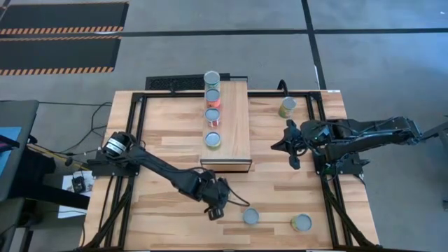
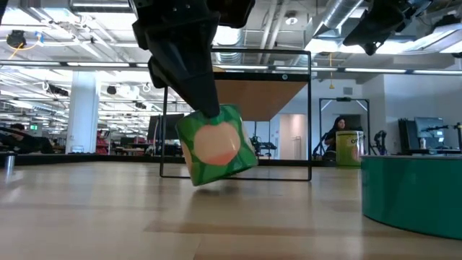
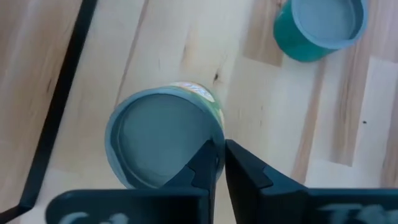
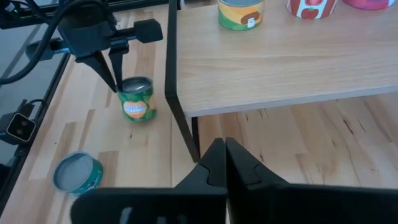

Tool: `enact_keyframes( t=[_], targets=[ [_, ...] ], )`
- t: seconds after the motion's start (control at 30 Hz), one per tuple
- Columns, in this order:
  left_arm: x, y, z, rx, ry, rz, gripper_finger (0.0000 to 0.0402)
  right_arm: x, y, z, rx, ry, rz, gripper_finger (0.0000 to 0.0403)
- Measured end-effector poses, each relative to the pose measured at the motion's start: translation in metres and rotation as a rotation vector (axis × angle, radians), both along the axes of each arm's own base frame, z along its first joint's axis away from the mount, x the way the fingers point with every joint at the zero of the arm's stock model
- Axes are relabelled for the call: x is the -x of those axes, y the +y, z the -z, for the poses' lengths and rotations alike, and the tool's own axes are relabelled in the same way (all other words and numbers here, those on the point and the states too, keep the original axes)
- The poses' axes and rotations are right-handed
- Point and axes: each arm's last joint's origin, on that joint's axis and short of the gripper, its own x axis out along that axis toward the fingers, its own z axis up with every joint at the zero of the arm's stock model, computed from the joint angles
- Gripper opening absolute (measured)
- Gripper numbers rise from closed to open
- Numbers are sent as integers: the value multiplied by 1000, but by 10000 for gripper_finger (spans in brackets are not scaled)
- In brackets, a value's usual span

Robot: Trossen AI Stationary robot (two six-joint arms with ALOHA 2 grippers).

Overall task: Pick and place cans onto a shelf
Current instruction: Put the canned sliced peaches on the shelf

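Closest to the low camera sits a teal-sided can (image 2: 411, 195), standing on the slatted tabletop (image 1: 280, 182) and filling the right edge of that view. Behind it is the one that matters: a green can (image 2: 216, 148) with a peach-coloured patch on its label, hanging tilted under the left gripper (image 2: 209, 108) near the table's front, short of the shelf (image 1: 234, 126). The jaws are nearly together, pinching only the can's rim at one side rather than spanning its body (a thin hold, to my eye).

That is where I expect trouble. With the grip so far off centre the can leans, and I judge that a quick lift or swing toward the shelf could let it pivot or slip free; if it drops, it may roll into the teal can nearby. Set down at this lean, it could also land on its edge and topple, perhaps knocking the row of four cans (image 1: 212, 114) already lined up along the plank top.

Its lid is flat, dull grey with a raised lip, and I can see no dents from where I stand.

Off to the shelf's right, the right gripper (image 4: 221, 158) waits above the table, its jaws closed on nothing.
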Motion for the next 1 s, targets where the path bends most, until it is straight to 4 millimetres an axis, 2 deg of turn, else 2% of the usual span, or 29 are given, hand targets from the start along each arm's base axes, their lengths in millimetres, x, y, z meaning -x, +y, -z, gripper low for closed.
enact_keyframes(
  t=[0.33, 0.47, 0.57, 0.7, 0.87, 1.0],
  targets=[
    [1, -2, -1, 20, 9, 26, 48, 0, 0, 0, 0, -1, 0, 6],
    [2, -3, -9, 27, 7, 38, 57, 0, 0, 0, 1, 0, -1, 6],
    [4, -6, -25, 23, -10, 63, 61, 0, 0, 0, 2, 1, -1, 6],
    [13, -11, -57, 17, -60, 98, 54, 2, 0, -2, 1, -9, -1, 6],
    [38, -12, -93, 9, -129, 81, 10, 14, -1, -15, -3, -44, -4, 6],
    [61, -9, -111, 13, -192, 71, 3, 25, 0, -21, -23, -87, -22, 4]
  ],
)
